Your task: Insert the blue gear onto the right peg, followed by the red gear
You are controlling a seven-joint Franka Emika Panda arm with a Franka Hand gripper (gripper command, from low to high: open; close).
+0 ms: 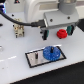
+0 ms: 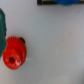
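Note:
The blue gear [image 1: 51,53] lies flat on the exterior view's right half of the grey, black-edged plate [image 1: 33,60]. It sits on the right peg, and that peg's tip shows through its hole. The twin pin [image 1: 36,55] stands bare on the plate's left half. The red gear [image 1: 61,34] sits on the white table behind the plate. My gripper [image 1: 57,33] is open and hangs low over the table, its green-tipped fingers [image 1: 45,35] standing either side of the red gear and apart from it. In the wrist view the red gear [image 2: 13,52] lies close to one green finger [image 2: 1,22]. The blue gear [image 2: 67,1] shows at that view's edge.
A small beige and white block [image 1: 18,31] stands at the back on the exterior view's left. A black cable [image 1: 10,20] runs from there to the arm. The plate's dark edge [image 2: 47,2] shows in the wrist view.

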